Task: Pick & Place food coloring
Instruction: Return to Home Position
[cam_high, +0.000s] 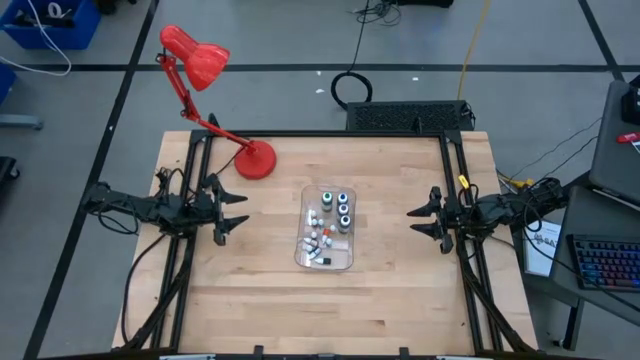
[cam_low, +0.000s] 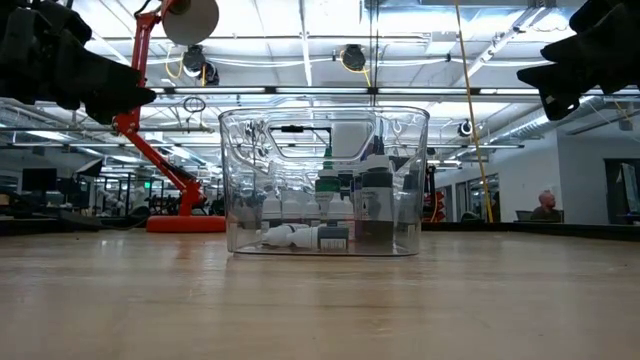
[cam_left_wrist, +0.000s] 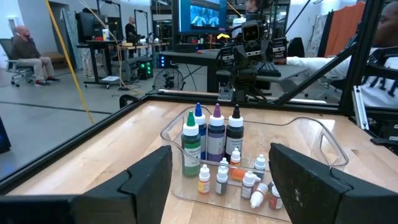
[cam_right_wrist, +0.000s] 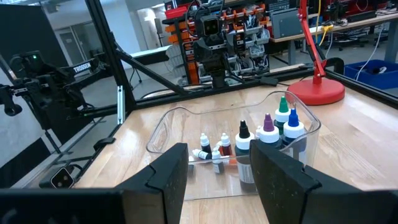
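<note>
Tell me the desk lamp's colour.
The desk lamp is red; the high view shows it best.

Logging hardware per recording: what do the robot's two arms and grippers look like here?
The left arm and right arm are matte black, slim and jointed, with loose black cables trailing along them. The left gripper and right gripper each carry two dark, flat, wedge-shaped fingers. No markings are legible.

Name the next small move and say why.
Likely just park both arms at home: the food coloring bottles all sit inside the clear container, and the left gripper and right gripper hang open and empty on either side of it.
</note>
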